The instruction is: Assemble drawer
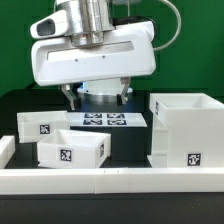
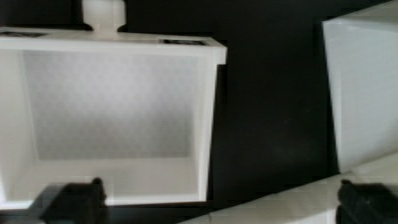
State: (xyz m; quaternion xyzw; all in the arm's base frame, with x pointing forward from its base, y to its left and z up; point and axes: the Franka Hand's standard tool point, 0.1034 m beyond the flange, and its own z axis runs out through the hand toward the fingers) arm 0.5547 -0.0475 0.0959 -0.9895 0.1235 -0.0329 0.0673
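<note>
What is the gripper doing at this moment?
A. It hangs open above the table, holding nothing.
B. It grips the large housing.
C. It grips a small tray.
A: the gripper hangs over a tray, its fingers wide apart and clamping nothing.

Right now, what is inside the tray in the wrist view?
The tray looks empty: only its bare white floor shows. The gripper covers a bit of its rim.
</note>
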